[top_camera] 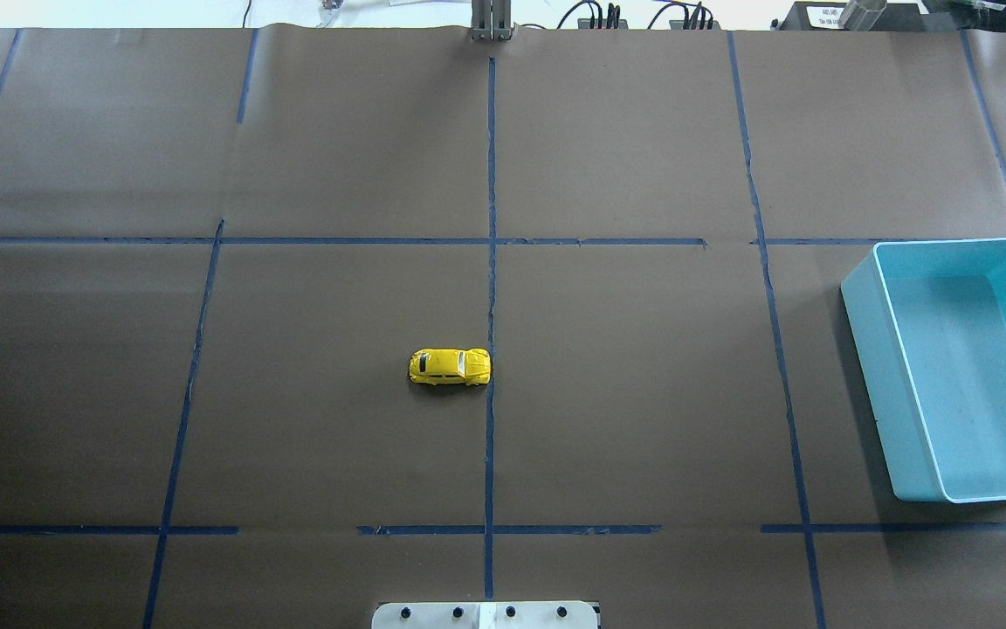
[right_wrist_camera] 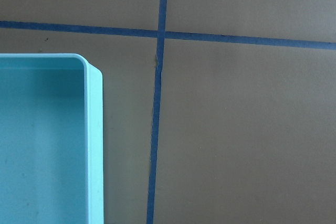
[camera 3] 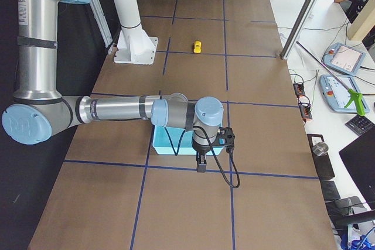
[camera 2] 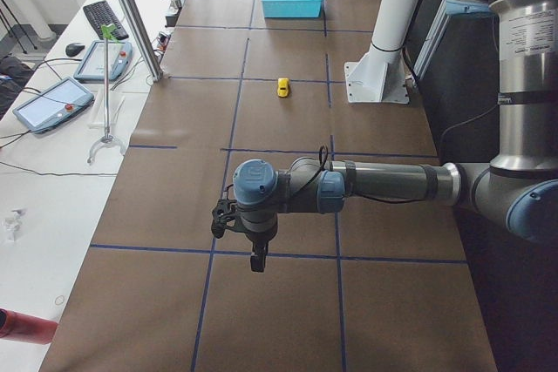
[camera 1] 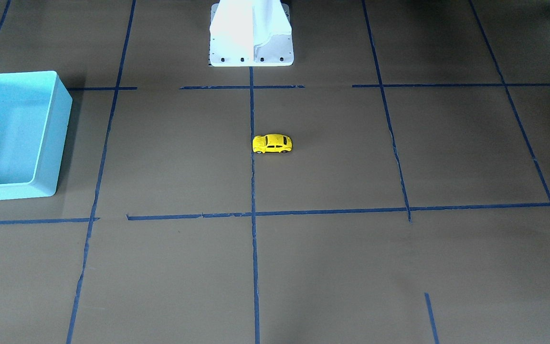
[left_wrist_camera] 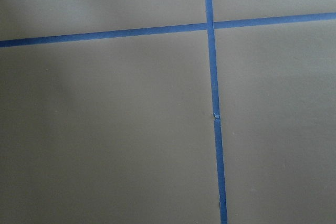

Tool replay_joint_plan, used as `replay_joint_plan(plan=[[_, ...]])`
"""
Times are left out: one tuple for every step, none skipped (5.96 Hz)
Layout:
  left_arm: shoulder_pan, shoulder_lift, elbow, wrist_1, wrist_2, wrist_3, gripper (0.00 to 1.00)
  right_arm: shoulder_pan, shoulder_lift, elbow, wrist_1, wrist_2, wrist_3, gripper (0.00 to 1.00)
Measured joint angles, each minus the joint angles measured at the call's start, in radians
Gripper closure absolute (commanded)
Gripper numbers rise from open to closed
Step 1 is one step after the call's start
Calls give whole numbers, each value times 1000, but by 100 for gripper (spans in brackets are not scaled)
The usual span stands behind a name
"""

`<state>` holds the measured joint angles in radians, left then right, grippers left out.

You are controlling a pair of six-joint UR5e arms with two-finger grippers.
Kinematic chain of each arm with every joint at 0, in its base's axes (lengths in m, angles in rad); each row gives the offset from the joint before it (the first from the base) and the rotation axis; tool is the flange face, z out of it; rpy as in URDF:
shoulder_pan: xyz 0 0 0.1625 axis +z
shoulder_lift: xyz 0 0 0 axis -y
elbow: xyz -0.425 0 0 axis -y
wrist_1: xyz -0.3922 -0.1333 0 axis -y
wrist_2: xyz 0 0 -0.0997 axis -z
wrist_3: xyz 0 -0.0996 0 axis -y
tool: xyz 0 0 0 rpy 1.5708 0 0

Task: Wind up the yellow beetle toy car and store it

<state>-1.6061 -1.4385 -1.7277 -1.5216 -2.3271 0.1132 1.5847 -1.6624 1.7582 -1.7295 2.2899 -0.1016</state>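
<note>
The yellow beetle toy car (camera 1: 272, 144) stands alone on its wheels on the brown table, near the middle (top_camera: 450, 367); it also shows small in the side views (camera 2: 282, 86) (camera 3: 198, 46). The empty turquoise bin (top_camera: 861, 349) stands at the robot's right end of the table (camera 1: 58, 138) (right_wrist_camera: 94, 145). My left gripper (camera 2: 254, 260) hangs high over the table's left end, far from the car. My right gripper (camera 3: 200, 165) hangs above bare table just past the bin's outer edge. Both show only in side views, so I cannot tell whether they are open or shut.
The white robot base (camera 1: 251, 38) stands at the table's near edge behind the car. Blue tape lines (top_camera: 491, 262) grid the table. Past the far edge stand a metal post (camera 2: 131, 15) and a desk with tablets (camera 2: 48, 100).
</note>
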Motion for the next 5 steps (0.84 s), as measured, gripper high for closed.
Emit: replay_joint_plan(plan=[[0, -2, 3, 0, 0, 0, 0, 0, 0, -1, -1, -1, 1, 0], [0, -3, 2, 0, 0, 0, 0, 0, 0, -1, -1, -2, 1, 0], [0, -3, -1, 0, 0, -1, 0, 0, 0, -2, -1, -2, 2, 0], [0, -2, -6, 1, 0, -2, 0, 0, -1, -2, -1, -3, 1, 0], [2, -2, -18, 6, 0, -1, 0, 0, -2, -2, -1, -4, 1, 0]])
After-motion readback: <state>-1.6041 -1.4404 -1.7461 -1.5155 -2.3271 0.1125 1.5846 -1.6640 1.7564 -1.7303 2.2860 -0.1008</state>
